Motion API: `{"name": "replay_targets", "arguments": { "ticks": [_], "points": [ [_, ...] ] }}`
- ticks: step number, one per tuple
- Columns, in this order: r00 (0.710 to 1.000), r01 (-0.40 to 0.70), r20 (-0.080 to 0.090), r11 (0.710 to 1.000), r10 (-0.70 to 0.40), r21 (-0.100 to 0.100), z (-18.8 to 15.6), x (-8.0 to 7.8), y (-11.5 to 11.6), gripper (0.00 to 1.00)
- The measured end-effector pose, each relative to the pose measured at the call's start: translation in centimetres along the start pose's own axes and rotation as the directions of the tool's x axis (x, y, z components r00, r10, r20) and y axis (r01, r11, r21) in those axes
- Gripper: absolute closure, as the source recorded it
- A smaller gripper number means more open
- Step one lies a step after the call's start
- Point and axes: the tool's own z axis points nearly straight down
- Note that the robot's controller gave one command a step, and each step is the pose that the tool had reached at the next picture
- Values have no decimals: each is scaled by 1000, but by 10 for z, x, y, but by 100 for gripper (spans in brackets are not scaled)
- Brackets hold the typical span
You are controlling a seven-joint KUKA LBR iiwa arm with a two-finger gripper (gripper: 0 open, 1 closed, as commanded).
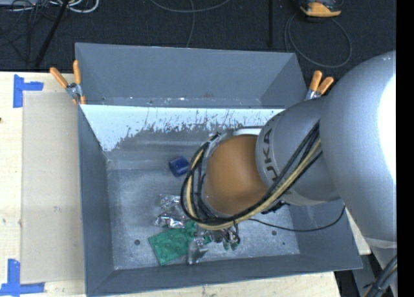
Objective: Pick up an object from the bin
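Observation:
My gripper (213,239) is low in the bin near its front wall, mostly hidden under the arm's orange cover. Right at its left side lies a flat green sheet-like piece (168,246) on the bin floor, its right edge meeting the gripper. A crumpled silver foil-like wad (169,211) sits just above the green piece, touching the cover's left rim. Farther back, a small blue block (178,165) rests apart from the gripper near the sloped back wall.
The big silver arm comes in from the right and covers the bin's right half. Black and yellow cables loop around the orange cover. The bin's left floor is bare grey metal with scratches.

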Motion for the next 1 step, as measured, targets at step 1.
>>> {"name": "replay_targets", "arguments": {
  "ticks": [1],
  "points": [
    [1000,-2,-10,1000,2,1,-3,-3,1,0]
  ]
}}
